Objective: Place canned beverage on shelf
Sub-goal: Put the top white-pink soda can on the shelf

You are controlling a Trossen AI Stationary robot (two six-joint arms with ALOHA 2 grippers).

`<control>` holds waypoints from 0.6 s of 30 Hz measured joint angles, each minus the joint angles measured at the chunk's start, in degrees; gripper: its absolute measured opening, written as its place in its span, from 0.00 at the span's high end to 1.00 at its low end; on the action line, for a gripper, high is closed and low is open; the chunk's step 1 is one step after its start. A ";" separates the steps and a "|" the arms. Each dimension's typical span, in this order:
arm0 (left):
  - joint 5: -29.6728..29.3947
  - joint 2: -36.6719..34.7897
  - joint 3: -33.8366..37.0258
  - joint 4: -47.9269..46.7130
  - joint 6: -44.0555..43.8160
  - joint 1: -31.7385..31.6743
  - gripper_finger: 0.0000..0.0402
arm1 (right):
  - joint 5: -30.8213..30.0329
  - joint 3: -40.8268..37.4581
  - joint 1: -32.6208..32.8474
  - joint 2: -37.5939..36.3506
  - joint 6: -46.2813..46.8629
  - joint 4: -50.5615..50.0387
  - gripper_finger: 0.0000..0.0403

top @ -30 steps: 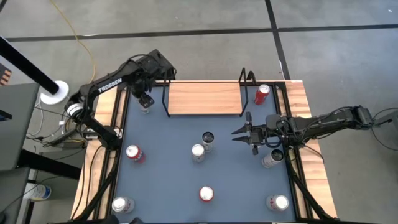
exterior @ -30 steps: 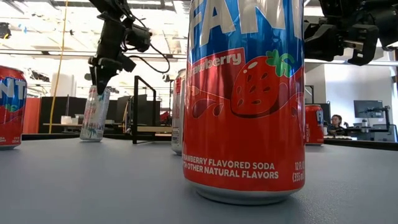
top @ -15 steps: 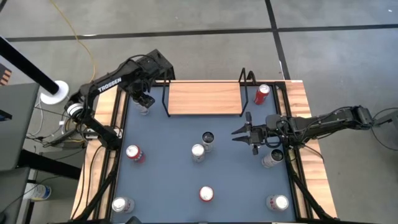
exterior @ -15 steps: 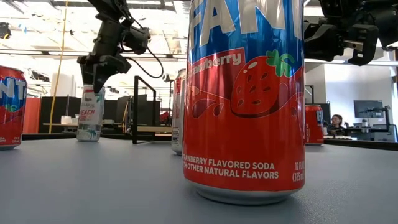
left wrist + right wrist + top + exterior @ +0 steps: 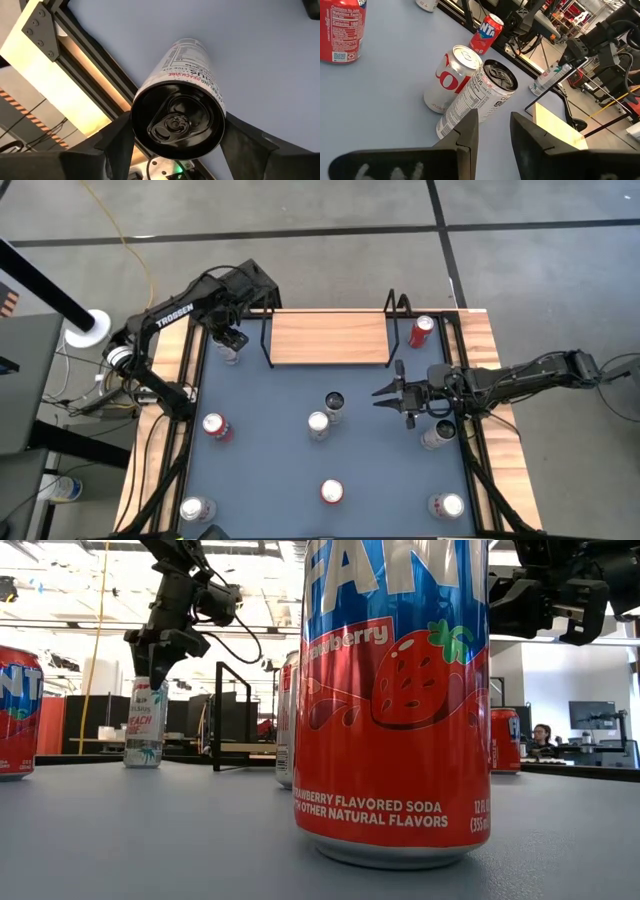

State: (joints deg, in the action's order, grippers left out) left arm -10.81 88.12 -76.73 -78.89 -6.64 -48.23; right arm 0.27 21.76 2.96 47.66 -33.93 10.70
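Left gripper (image 5: 231,340) fingers astride white can (image 5: 145,722), grip uncertain | can upright beside shelf (image 5: 328,338) | right gripper (image 5: 385,393) empty, slightly parted

The scene was lit evenly and brightly from overhead. Only soft, short shadows were cast on the counter (image 5: 270,450) in the high view. In the low view, the nearest red can (image 5: 395,700) was rendered huge and sharp, while the room behind was washed out by bright ceiling lights. Glare was seen on the black can top (image 5: 177,120). The background in the right wrist view was bent towards the edges.
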 joint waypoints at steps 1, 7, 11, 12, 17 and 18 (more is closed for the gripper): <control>0.00 0.00 0.00 0.02 -0.11 -0.17 0.42 | 0.00 0.00 0.02 0.00 0.00 -0.01 0.73; 1.30 0.00 -0.02 -1.10 -11.32 -1.93 0.42 | 0.00 0.00 0.00 0.00 0.00 0.00 0.73; 2.90 0.00 -0.02 -1.90 -23.96 -3.41 0.42 | 0.00 0.00 0.00 0.00 0.00 0.00 0.73; 3.19 0.00 -0.02 -1.97 -25.51 -3.55 0.42 | 0.00 0.00 0.02 0.00 0.00 -0.02 0.73; 4.16 0.02 -0.02 -1.72 -22.08 -3.61 0.35 | 0.00 0.00 0.02 0.00 0.00 -0.04 0.73; 4.17 0.02 0.00 -1.76 -19.77 -3.46 0.34 | 0.00 0.00 0.01 0.00 0.00 -0.10 0.73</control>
State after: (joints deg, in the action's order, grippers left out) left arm -6.64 88.14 -76.73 -80.65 -26.41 -51.69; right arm 0.27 21.76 2.97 47.66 -33.93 10.60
